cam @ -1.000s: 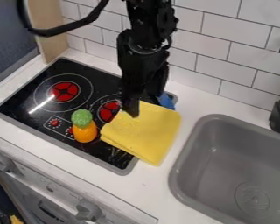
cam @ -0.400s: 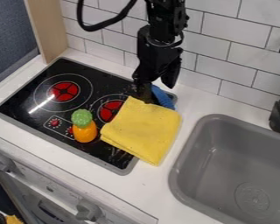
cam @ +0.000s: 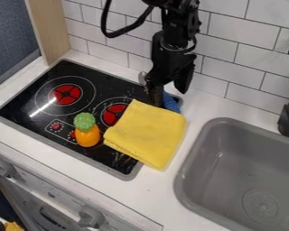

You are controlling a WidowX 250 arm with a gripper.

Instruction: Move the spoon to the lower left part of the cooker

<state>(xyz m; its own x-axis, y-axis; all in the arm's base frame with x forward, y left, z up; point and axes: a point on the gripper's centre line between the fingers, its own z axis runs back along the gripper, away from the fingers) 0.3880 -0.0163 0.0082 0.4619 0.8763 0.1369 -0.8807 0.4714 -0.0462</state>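
The white tabletop [cam: 153, 187] carries the grey sink [cam: 231, 164] on the right and the black cooker [cam: 90, 79] on the left. The lower left part of the cooker, where we want the spoon, has its black surface showing, with the spoon well apart from it, so we judge the delivery itself wholly undone.

Above the cooker's far right corner hangs the robot arm [cam: 171, 52], its tool [cam: 170, 97] spread, with nothing that we can see held in it. That puts us, as we read it, at the reaching stage: the grasp is left, then the lift, the carry across the cooker and the setting down.

The folded yellow cloth [cam: 148, 133] lies over the cooker's right side and partly on the tabletop; the task asks nothing of it. The same goes for the orange and green toy [cam: 87, 136] near the front edge, which the carry should clear.

At the cloth's far side sits a blue thing [cam: 172, 103], partly hidden. Smallest, the silver head of the spoon [cam: 142, 77] shows at the cooker's back edge, just beside the tool. We cannot tell whether the blue thing is its handle.
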